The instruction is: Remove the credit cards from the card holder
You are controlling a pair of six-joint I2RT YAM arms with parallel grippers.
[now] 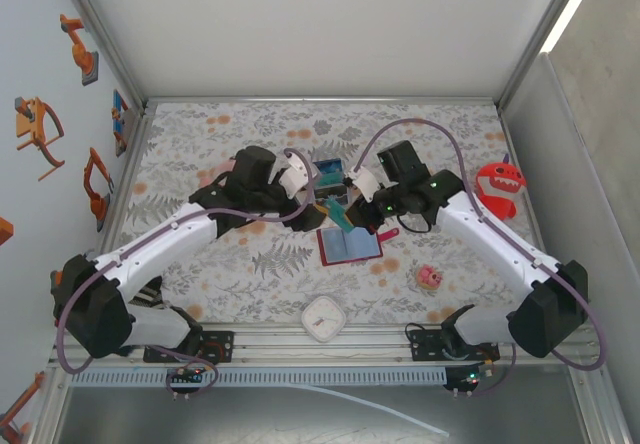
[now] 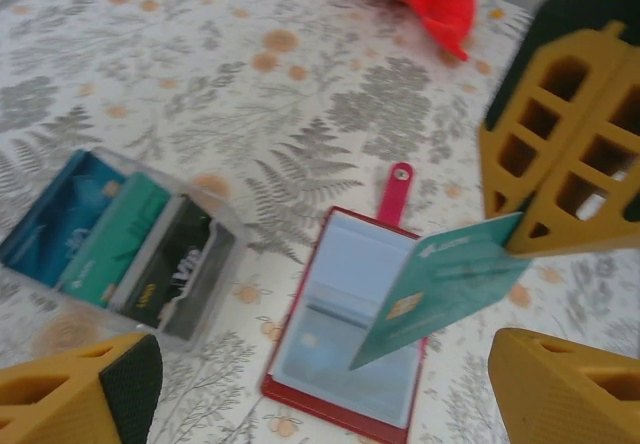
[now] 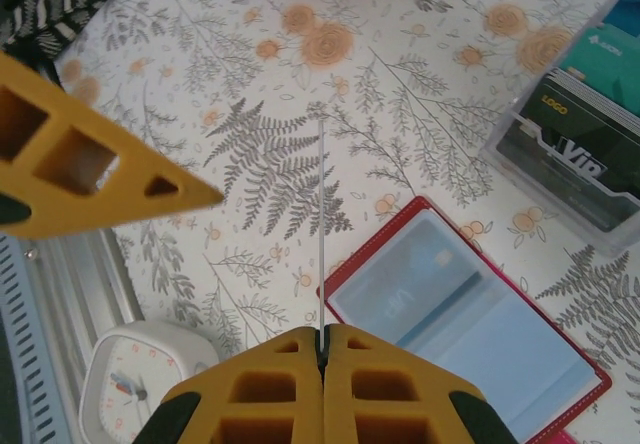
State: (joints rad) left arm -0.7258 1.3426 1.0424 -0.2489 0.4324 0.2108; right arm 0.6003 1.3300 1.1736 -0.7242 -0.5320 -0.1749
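Extraction under way: right fingers (image 3: 400, 389) pinch a teal credit card (image 2: 440, 284) over the open card holder (image 1: 350, 244) on the table (image 1: 200, 134); left fingers (image 2: 90, 389) gape wide beside the holder. Next, I judge, the card needs passing to the left fingers

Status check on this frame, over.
Right gripper shut on credit card, held over open card holder. Left gripper open, empty. Clear box of cards alongside, nothing blocking.
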